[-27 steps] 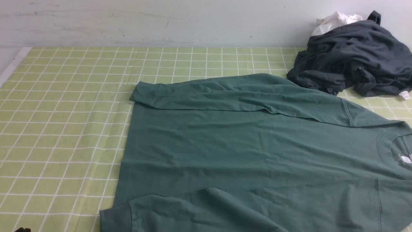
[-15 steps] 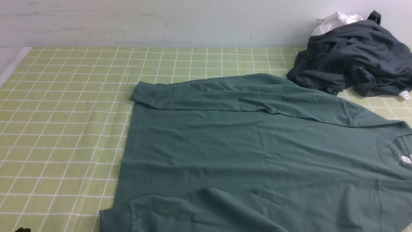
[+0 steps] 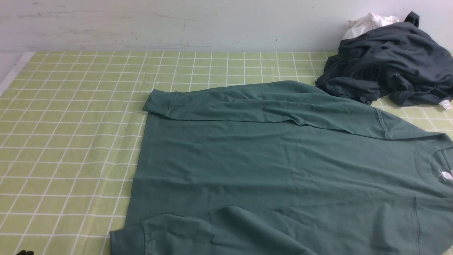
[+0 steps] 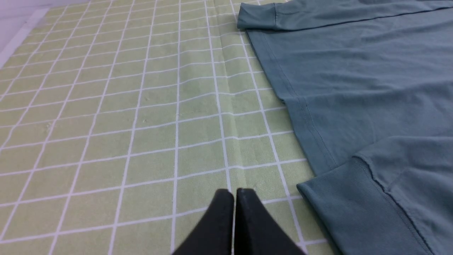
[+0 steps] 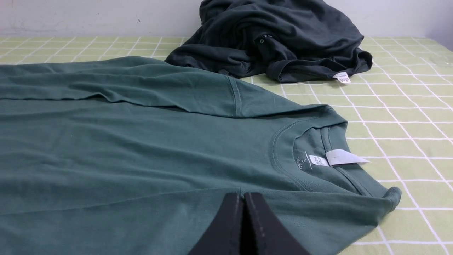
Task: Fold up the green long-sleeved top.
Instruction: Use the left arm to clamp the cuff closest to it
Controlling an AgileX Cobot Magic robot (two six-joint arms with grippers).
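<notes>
Teal-green knit makes up the long-sleeved top (image 3: pixel 219 159), spread across the checked surface (image 3: pixel 70 141) with its hem toward the robot's left and its neck toward the right. Its 2 sleeves lie inward along the body, probably so that the outline is narrow enough for the next fold. The charcoal garment (image 3: pixel 389 60) is bunched behind the neck end, perhaps just parked out of the way. The left gripper (image 4: pixel 233 193) and right gripper (image 5: pixel 242 196) are both clenched with no cloth between the fingers, likely waiting to begin.

The front view cuts off the near sleeve and part of the neck; the right wrist view shows the collar and 2 white labels (image 5: pixel 318 160) (image 5: pixel 343 157). Whatever lies under the sleeves is hidden.
</notes>
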